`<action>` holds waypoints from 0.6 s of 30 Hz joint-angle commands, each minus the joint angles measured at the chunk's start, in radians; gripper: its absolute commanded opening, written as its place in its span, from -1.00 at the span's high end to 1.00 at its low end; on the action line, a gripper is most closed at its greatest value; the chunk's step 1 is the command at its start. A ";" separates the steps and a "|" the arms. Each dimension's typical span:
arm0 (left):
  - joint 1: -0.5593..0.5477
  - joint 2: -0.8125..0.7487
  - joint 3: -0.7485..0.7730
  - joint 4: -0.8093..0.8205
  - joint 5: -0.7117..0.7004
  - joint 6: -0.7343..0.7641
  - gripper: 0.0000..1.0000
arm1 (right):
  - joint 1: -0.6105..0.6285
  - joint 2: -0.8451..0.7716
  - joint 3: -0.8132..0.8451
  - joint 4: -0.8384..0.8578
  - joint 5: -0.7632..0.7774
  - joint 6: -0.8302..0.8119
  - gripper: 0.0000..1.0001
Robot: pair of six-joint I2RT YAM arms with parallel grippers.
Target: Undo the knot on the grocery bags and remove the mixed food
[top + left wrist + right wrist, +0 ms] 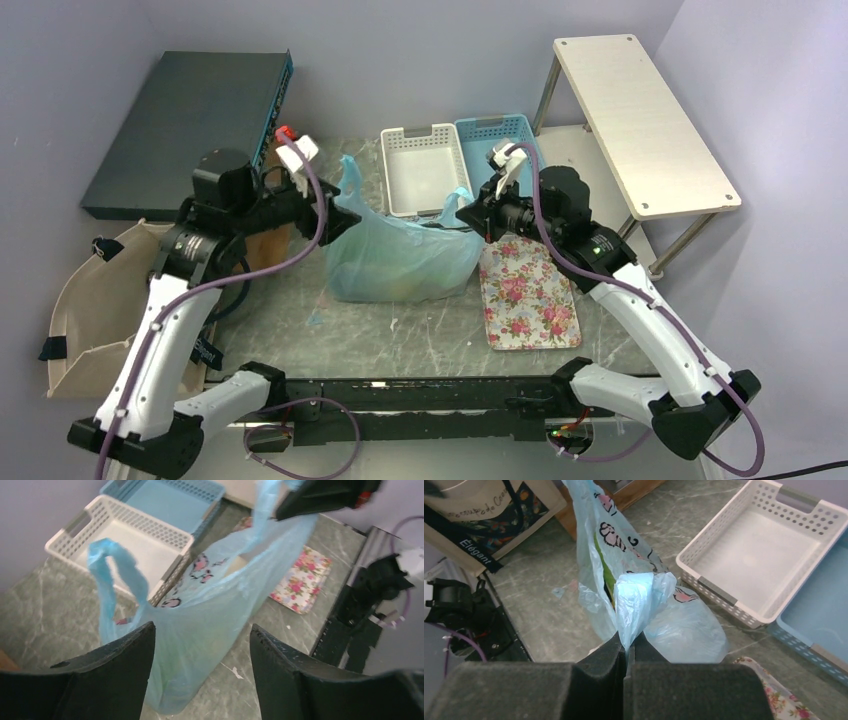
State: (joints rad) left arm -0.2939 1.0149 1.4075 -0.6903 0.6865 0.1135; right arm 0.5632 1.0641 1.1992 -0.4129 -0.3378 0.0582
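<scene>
Two handle loops of the light-blue bag (400, 258) stand apart from each other, not tied. The bag stands in the middle of the marble table (420, 335) with its mouth upward. The right gripper (626, 641), at 2 o'clock of the bag, has its fingers pressed together on one bunched loop (639, 595) and holds it up. The other loop (107, 575) rises free at 10 o'clock, near the left gripper (201, 630). The fingers of that gripper are spread wide. The bag's body shows between them, but I cannot tell if they touch it. In the right wrist view something green (605, 572) shows inside the mouth; which food it is I cannot tell. A white basket (425, 170) lies at 12 o'clock of the bag, with a blue basket (500, 135) just beside it at its 3 o'clock. A flowered tray (528, 295) lies at 4 o'clock, just beside the bag. The beige tote (95, 295) lies at 9 o'clock, beyond the left arm.
</scene>
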 commanded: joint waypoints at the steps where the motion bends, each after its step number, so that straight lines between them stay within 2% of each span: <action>1: -0.047 0.080 0.003 0.108 -0.318 -0.095 -0.47 | -0.003 -0.034 -0.012 0.008 -0.066 0.040 1.00; 6: -0.206 0.203 0.135 0.109 -0.644 -0.051 -0.59 | -0.001 -0.038 -0.031 -0.001 -0.093 0.050 1.00; 9: -0.237 0.250 0.172 0.105 -0.683 -0.059 -0.80 | 0.001 -0.032 -0.038 -0.012 -0.084 0.062 1.00; 12: -0.249 0.297 0.175 0.103 -0.764 -0.047 -0.84 | 0.001 -0.031 -0.047 -0.019 -0.094 0.069 1.00; 14: -0.216 0.321 0.189 0.060 -0.831 -0.027 -0.60 | 0.001 -0.035 -0.041 -0.044 -0.069 0.066 1.00; 17: -0.047 0.323 0.243 -0.100 -0.692 -0.031 0.19 | -0.013 -0.052 -0.017 -0.086 0.057 0.082 1.00; 18: 0.015 0.310 0.248 -0.143 -0.636 -0.028 0.36 | -0.030 -0.056 -0.011 -0.092 0.089 0.098 1.00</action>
State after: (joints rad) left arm -0.4709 1.3483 1.5879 -0.6880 0.0002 0.0875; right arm 0.5625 1.0447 1.1557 -0.4644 -0.3752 0.1112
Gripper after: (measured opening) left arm 0.443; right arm 0.008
